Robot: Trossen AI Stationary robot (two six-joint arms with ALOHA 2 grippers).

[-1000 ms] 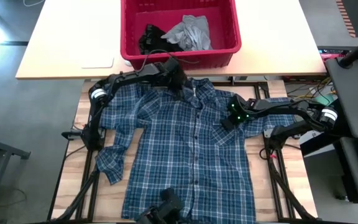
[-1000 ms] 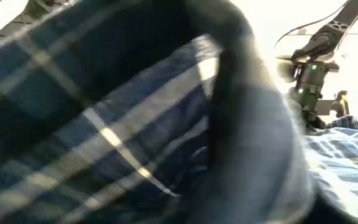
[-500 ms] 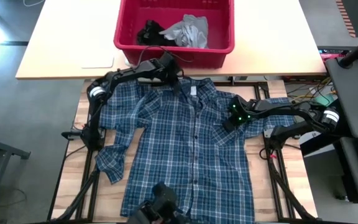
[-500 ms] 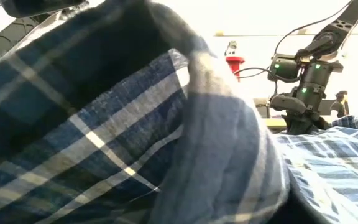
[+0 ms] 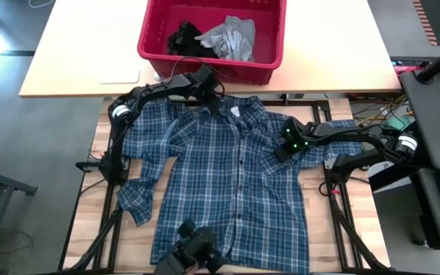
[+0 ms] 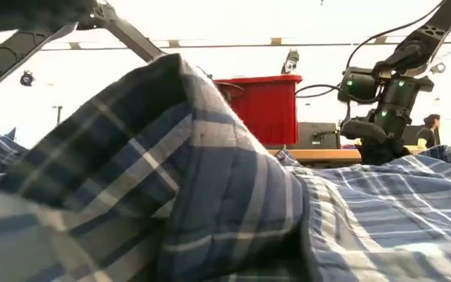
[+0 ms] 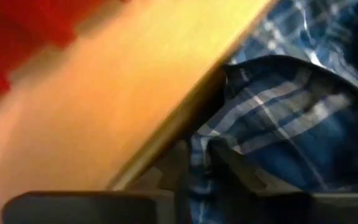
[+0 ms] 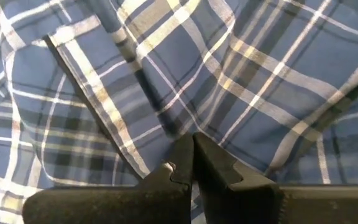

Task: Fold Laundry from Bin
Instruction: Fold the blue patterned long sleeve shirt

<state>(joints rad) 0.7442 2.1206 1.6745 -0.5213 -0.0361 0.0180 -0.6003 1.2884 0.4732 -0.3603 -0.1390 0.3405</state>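
Overhead, my plaid shirt [image 5: 231, 183] lies spread on the table, red bin [image 5: 211, 57] beyond; wrist views add that my left gripper [image 7: 197, 162] is letting go of its collar, my right gripper [image 8: 192, 158] is closed on its fabric.

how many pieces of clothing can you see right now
3: the plaid shirt spread flat on the wooden table, and a grey T-shirt and black garment in the red bin. More may lie hidden underneath them.
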